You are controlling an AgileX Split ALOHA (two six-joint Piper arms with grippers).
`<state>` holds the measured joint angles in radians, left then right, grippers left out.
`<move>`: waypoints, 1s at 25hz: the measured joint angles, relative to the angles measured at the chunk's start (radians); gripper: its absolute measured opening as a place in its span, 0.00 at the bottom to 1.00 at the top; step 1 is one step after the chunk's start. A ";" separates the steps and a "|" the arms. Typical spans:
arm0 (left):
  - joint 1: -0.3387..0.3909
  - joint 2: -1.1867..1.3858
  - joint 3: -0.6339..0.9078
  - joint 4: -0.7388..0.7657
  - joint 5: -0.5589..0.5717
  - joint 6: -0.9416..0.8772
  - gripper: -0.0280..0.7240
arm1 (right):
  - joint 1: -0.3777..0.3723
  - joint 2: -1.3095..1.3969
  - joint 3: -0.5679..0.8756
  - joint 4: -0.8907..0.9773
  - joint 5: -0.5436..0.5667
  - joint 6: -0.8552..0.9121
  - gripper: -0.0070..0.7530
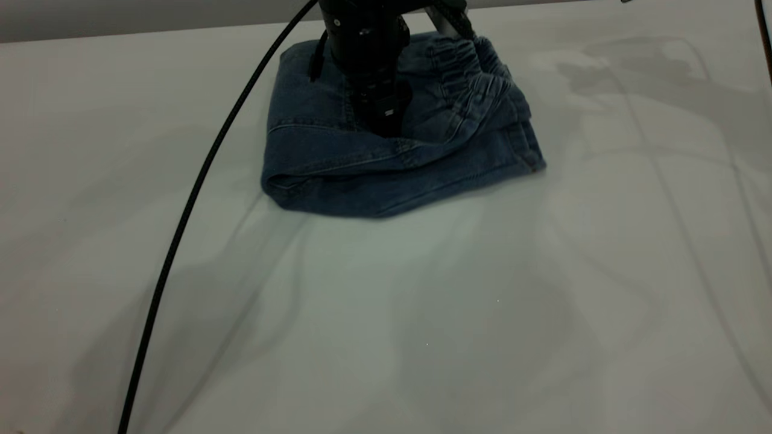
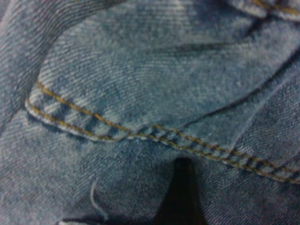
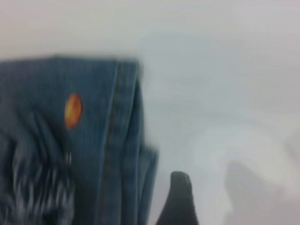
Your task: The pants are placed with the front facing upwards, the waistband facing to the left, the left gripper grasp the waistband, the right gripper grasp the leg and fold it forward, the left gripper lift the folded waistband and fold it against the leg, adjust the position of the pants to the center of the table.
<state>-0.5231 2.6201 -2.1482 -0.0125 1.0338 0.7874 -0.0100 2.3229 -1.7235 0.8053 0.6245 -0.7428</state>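
no readable text, labels or numbers

The folded pants (image 1: pixel 386 163) lie on the table (image 1: pixel 422 313) toward its far edge; the waistband (image 1: pixel 476 78) sits on top at their right; the left gripper (image 1: pixel 383 114) presses down on their middle; a cable (image 1: pixel 199 199) runs across the table's left.

The pants (image 1: pixel 374 169) are mid-blue denim, paler along the gathered waistband (image 1: pixel 476 78) at their far right corner. Paired rows of orange stitching (image 2: pixel 154 133) cross the paler, faded twill in the left wrist view, and an orange spot (image 3: pixel 72 110) sits beside a seam. The table (image 1: pixel 422 313) around the pants is matte pale grey-white. The left gripper (image 1: pixel 386 117) over the pants is black, its cable (image 1: pixel 181 229) black too.
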 joint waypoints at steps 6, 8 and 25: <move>0.000 0.002 0.001 -0.090 0.066 0.177 0.79 | 0.000 0.000 -0.029 0.001 0.010 0.000 0.69; 0.000 -0.002 0.001 -0.095 0.068 0.193 0.79 | 0.000 0.000 -0.032 0.001 0.009 0.001 0.69; 0.002 -0.146 -0.306 0.197 0.193 -0.163 0.79 | 0.000 -0.010 -0.338 -0.276 0.402 0.278 0.69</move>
<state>-0.5215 2.4739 -2.4542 0.1843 1.2273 0.6248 -0.0100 2.3132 -2.0618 0.5290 1.0267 -0.4649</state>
